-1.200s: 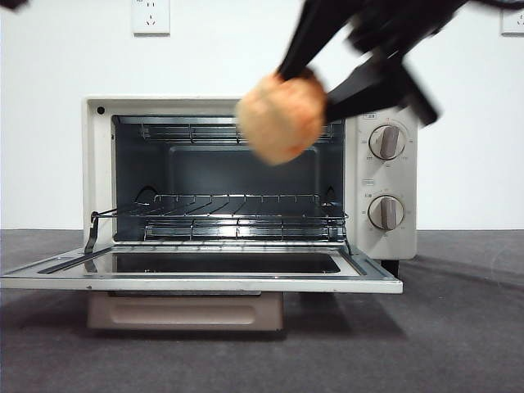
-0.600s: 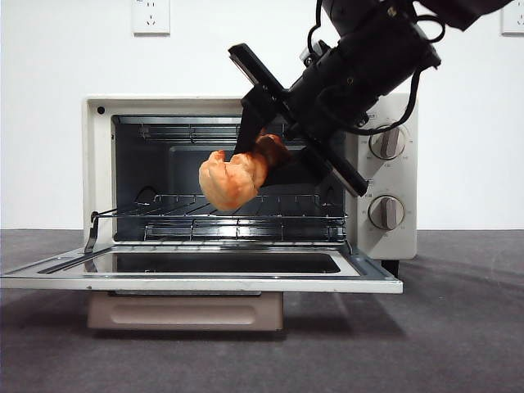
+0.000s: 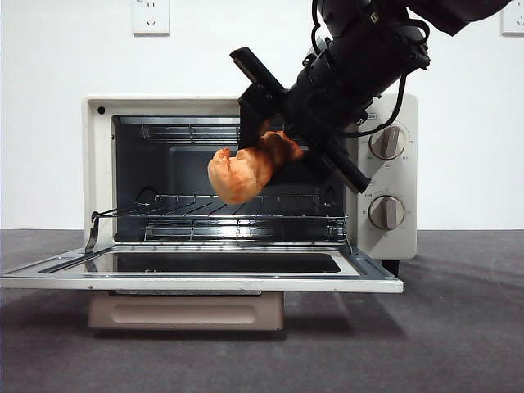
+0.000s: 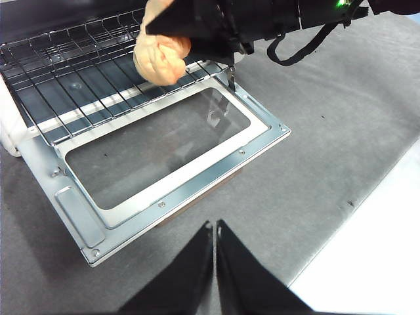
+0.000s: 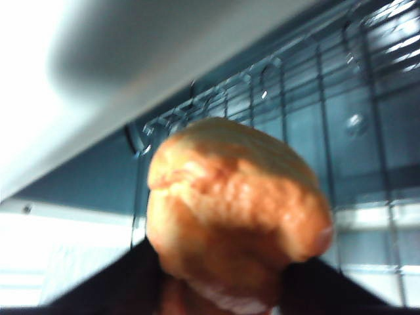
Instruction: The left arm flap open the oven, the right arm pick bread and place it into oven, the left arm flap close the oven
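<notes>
The cream-white oven stands with its glass door flapped down flat. My right gripper comes in from the upper right and is opening around the golden-orange bread, which is still between its fingers in the oven's mouth above the wire rack. The bread fills the right wrist view with the rack behind it. In the left wrist view the bread hangs over the rack, above the open door. My left gripper is shut and empty, held back over the table in front of the door.
The oven's two knobs are at its right side, partly behind the right arm. Grey table spreads around the oven. A white table edge shows in the left wrist view. Wall sockets are on the white wall.
The right gripper has carried the bread down and left from in front of the oven's top into the oven opening; in the last half second it has risen slightly. Oven door stays open.
</notes>
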`<state>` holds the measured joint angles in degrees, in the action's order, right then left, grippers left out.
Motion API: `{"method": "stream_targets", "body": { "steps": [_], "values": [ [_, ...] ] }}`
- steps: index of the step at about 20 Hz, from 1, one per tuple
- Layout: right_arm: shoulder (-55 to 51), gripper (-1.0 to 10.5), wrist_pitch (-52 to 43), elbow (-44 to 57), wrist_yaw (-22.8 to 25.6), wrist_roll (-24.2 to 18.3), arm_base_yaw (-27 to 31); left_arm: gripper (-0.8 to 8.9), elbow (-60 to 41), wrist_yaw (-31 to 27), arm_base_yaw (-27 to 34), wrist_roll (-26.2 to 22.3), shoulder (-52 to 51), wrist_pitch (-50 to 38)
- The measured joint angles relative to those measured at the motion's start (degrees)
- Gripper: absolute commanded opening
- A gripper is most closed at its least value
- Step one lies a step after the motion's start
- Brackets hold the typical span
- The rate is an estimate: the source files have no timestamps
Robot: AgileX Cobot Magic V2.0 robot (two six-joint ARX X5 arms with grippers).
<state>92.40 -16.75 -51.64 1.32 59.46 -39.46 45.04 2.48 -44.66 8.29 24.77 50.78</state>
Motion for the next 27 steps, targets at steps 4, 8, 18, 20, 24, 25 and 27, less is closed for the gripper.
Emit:
{"method": "stream_targets", "body": {
  "steps": [4, 8, 18, 20, 24, 25, 27],
  "values": [
    [0.0, 5.0, -0.8, 0.0, 2.6, 0.0, -0.4, 0.10, 0.0, 0.0, 0.0, 0.0, 0.0, 0.0],
    [0.0, 5.1, -4.5, 0.0, 3.1, -0.8, -1.4, 0.10, 0.0, 0.0, 0.0, 0.0, 0.0, 1.3],
    [-2.9, 5.1, -3.0, 0.0, 3.1, -3.5, -3.5, 0.10, 0.0, 0.0, 0.0, 0.0, 0.0, 3.0],
    [-4.3, 5.1, -0.8, 0.0, 3.1, -4.1, -3.7, 0.10, 0.0, -0.4, 0.0, 0.0, 0.0, 3.0],
    [-9.4, 5.1, 6.0, 0.0, 3.0, -6.7, -4.0, 0.09, 0.0, -5.1, 0.0, 0.6, 0.0, 3.0],
    [-10.9, 5.1, 8.2, 0.0, 2.8, -7.5, -4.0, 0.09, 0.0, -6.8, 0.0, 1.2, 0.0, 3.0],
    [-14.3, 5.1, 13.2, 0.0, 2.7, -9.8, -4.3, 0.08, 0.0, -11.3, 0.2, 3.2, 0.1, 3.2]
  ]
}}
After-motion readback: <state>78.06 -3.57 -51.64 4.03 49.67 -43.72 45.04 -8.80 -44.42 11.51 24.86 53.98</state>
